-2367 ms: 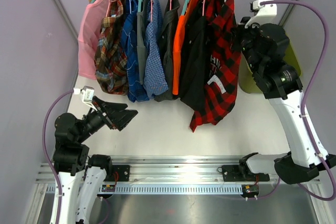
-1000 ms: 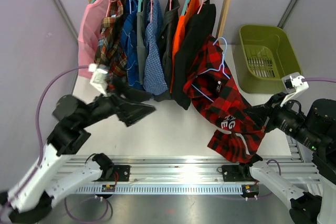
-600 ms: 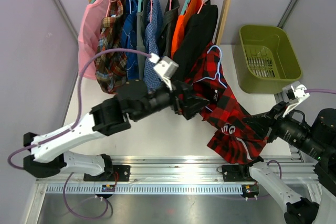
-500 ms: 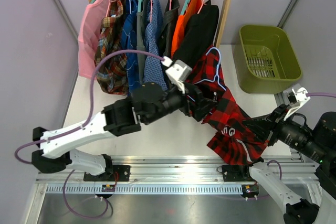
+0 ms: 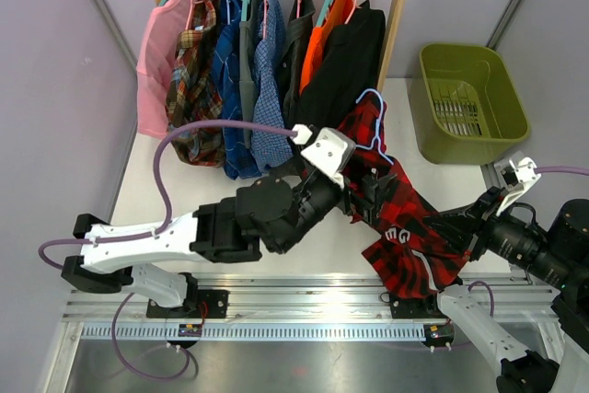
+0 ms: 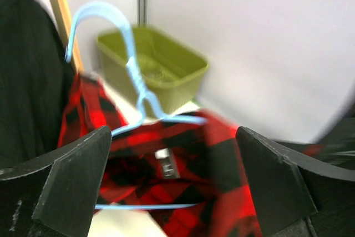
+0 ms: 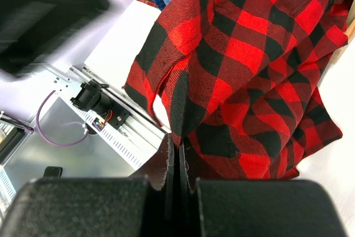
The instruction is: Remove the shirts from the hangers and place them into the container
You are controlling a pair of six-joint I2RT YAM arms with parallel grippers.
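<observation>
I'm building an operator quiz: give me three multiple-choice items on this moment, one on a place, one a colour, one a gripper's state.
1. Where is the green bin?
A. far right of the table
B. under the rail
C. between the arm bases
2. The hanger in the red plaid shirt is:
A. pink
B. pale blue
C. teal
3. The right gripper is:
A. open
B. shut on the hanger
C. shut on the red plaid shirt
Answers: A, it stands right of the rail's post; B, seen in the left wrist view; C, cloth is pinched in its jaws.
</observation>
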